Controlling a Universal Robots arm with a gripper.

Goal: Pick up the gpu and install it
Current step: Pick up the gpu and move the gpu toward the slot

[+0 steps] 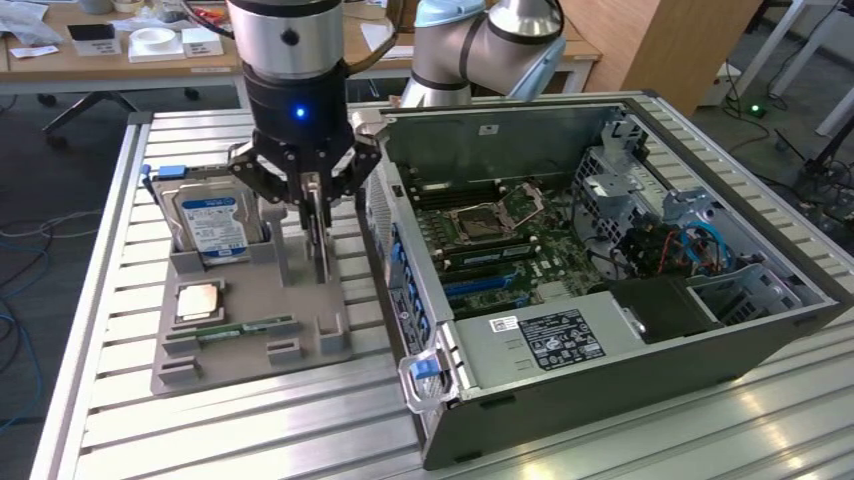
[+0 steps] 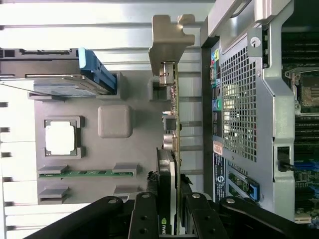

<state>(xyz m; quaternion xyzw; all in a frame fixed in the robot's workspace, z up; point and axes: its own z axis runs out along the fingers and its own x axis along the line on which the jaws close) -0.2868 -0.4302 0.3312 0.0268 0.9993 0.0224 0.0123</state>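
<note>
Two fingers (image 2: 144, 214) of the gripper (image 1: 315, 205) are clamping the gpu (image 2: 172, 124) by its flat faces, the jaws standing narrow around the thin card. The gpu is standing upright on its edge at the gray holder tray (image 1: 254, 350), between the blue-labelled hard drive (image 1: 214, 225) and the open computer case (image 1: 601, 400), and I cannot tell whether it is sitting in its slot or hanging just clear.

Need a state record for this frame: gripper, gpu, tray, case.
gripper: over the fixture tray, fingers closed on the gpu's two faces
gpu: upright on edge, on the tray's case side; cannot tell if lifted off the tray
tray also holds: hard drive, CPU, memory stick
PC case: side open, motherboard exposed, gpu not installed
</note>
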